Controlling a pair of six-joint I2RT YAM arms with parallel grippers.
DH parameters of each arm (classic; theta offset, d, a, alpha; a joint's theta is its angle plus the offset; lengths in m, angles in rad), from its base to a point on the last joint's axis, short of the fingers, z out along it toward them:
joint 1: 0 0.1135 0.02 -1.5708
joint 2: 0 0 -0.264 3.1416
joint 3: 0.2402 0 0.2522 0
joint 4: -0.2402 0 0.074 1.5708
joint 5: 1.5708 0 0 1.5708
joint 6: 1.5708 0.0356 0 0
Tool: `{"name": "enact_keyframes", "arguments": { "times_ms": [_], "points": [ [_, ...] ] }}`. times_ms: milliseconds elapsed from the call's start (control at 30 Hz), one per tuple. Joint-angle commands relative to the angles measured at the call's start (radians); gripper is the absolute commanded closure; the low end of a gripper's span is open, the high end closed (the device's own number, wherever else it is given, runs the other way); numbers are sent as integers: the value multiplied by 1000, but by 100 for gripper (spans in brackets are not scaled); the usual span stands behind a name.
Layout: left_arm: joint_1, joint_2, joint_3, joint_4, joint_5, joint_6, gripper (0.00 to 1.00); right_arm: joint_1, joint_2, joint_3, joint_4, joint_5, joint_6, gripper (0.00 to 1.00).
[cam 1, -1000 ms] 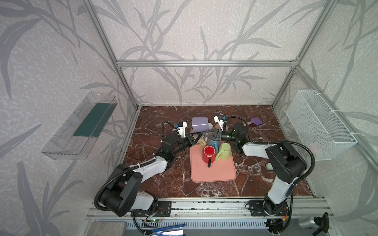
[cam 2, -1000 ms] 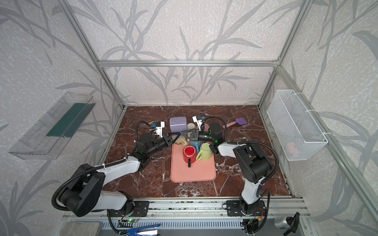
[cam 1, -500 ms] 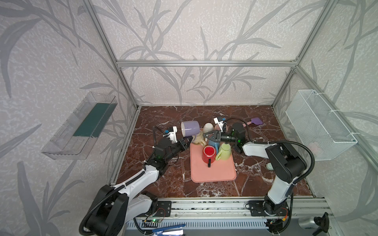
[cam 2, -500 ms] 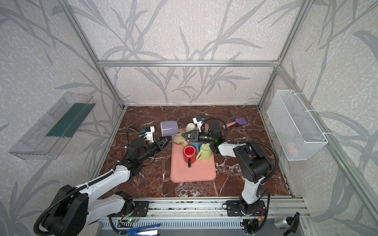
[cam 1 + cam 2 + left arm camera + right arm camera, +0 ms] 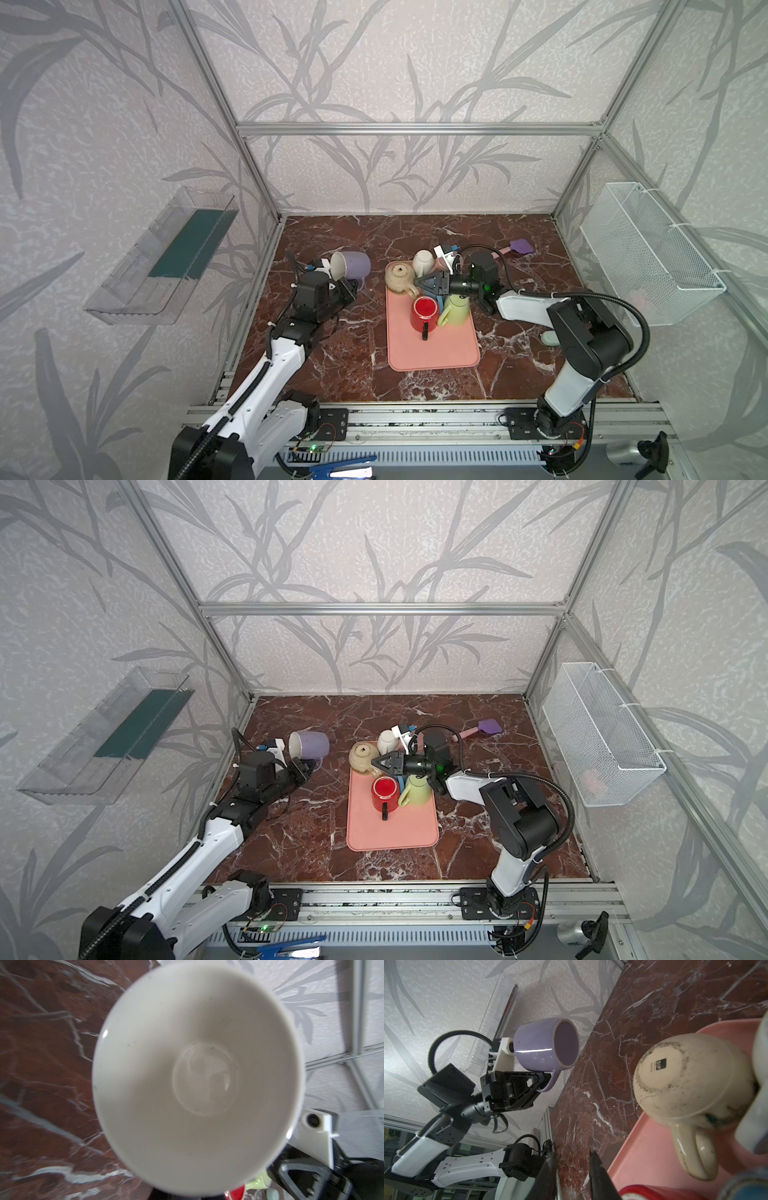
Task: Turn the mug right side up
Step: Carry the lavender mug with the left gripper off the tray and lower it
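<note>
Half-done flip: L gripper (image 5: 543,1081) clamped on purple mug (image 5: 351,265) handle, mug sideways left of pink tray (image 5: 432,349); R gripper (image 5: 428,284) part-open, empty; nxt rotate rim-up, set down.

Your left arm (image 5: 282,357) and right arm (image 5: 521,307) are wearing white shells over black joints, trailing ribbed black cables (image 5: 640,326); a green light (image 5: 484,286) is glowing near the right gripper (image 5: 419,280).

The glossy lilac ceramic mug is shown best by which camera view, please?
The right wrist view: the mug shows whole, handle clamped by the left gripper. Both top views show it small; the left wrist view shows only its white inside.
</note>
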Motion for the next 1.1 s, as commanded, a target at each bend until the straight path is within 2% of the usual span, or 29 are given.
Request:
{"name": "enact_keyframes", "arguments": {
  "times_ms": [0, 133, 233, 300, 333, 367, 700, 867, 967, 1067],
  "points": [
    [13, 36, 162, -209, -89, 158, 100, 23, -126, 8, -273, 95, -231, 65],
    [19, 128, 322, -365, -166, 269, 100, 70, -200, 30, -476, 246, -357, 52],
    [24, 212, 435, -452, -210, 341, 100, 103, -234, 43, -573, 339, -406, 43],
    [28, 264, 496, -487, -234, 378, 100, 110, -257, 32, -595, 375, -410, 17],
    [32, 288, 521, -496, -241, 395, 100, 112, -272, 23, -598, 398, -407, 7],
    [34, 312, 544, -504, -251, 411, 100, 113, -287, 10, -602, 420, -406, 3],
    [50, 518, 692, -519, -396, 542, 100, 131, -394, -47, -627, 558, -381, 0],
    [59, 606, 718, -484, -447, 612, 100, 132, -427, -74, -594, 562, -362, 1],
    [81, 664, 746, -471, -450, 619, 100, 132, -439, -90, -569, 558, -354, 1],
    [86, 720, 757, -438, -510, 621, 100, 133, -442, -99, -553, 559, -353, 1]
  ]
}}
